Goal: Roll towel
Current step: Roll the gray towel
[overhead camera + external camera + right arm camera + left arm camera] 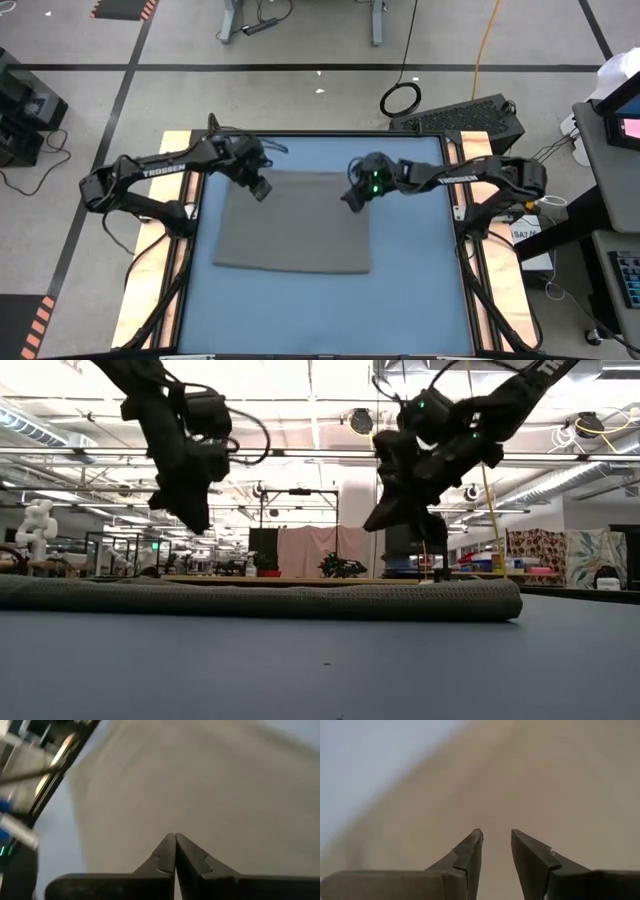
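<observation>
The grey-brown towel (290, 225) lies spread flat on the blue tabletop (410, 290). In the low view it shows as a low band (260, 600). My left gripper (260, 188) hangs above the towel's far left corner, slightly open and empty (496, 834). My right gripper (352, 198) hangs above the towel's far right part, shut and empty (175, 836). In the low view both grippers, left (195, 520) and right (380, 520), are clear above the cloth. The white tag does not show.
Bare blue tabletop (320, 310) lies between the towel and the near edge, and more to the right of the towel (420, 230). Wooden rails (165, 250) run along the table's sides. A black case (470, 115) and a cable loop (400, 98) lie beyond the far edge.
</observation>
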You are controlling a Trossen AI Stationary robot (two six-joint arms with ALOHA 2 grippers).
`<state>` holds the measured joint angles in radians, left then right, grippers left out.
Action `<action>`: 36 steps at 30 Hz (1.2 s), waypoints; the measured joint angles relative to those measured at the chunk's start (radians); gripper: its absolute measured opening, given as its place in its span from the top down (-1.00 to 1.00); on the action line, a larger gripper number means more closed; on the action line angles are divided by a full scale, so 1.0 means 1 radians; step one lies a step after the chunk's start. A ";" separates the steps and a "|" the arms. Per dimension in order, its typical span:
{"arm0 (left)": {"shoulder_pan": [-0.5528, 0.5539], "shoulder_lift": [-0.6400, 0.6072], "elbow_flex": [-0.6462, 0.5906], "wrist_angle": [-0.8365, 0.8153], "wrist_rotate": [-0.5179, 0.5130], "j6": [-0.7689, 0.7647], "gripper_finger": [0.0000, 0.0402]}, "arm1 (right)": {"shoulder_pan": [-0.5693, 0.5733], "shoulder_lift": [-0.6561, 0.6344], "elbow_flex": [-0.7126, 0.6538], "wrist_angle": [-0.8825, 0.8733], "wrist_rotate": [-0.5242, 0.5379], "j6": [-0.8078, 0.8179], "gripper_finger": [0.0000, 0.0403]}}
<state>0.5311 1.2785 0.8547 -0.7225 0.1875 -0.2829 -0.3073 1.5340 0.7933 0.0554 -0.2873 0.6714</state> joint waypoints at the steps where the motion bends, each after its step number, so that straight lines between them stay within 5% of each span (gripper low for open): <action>1: -0.033 0.000 0.000 0.002 0.028 -0.005 0.45 | 0.028 0.001 0.000 0.004 0.002 -0.011 1.00; 15: -0.486 0.059 -0.002 0.048 -0.014 -0.260 0.45 | 0.376 0.004 -0.008 -0.028 0.192 -0.074 1.00; 21: -0.646 0.078 -0.124 0.288 -0.092 -0.383 0.45 | 0.473 0.055 -0.065 0.067 0.210 -0.066 1.00; 27: -0.746 0.078 -0.249 0.399 -0.225 -0.552 0.45 | 0.572 0.199 -0.104 0.207 0.233 -0.032 1.00; 36: -0.819 0.066 -0.354 0.394 -0.163 -0.627 0.45 | 0.641 0.288 -0.101 0.254 0.260 0.096 1.00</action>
<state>-0.2878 1.3446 0.5004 -0.3288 0.0244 -0.9103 0.3334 1.8216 0.6927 0.3093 -0.0269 0.7670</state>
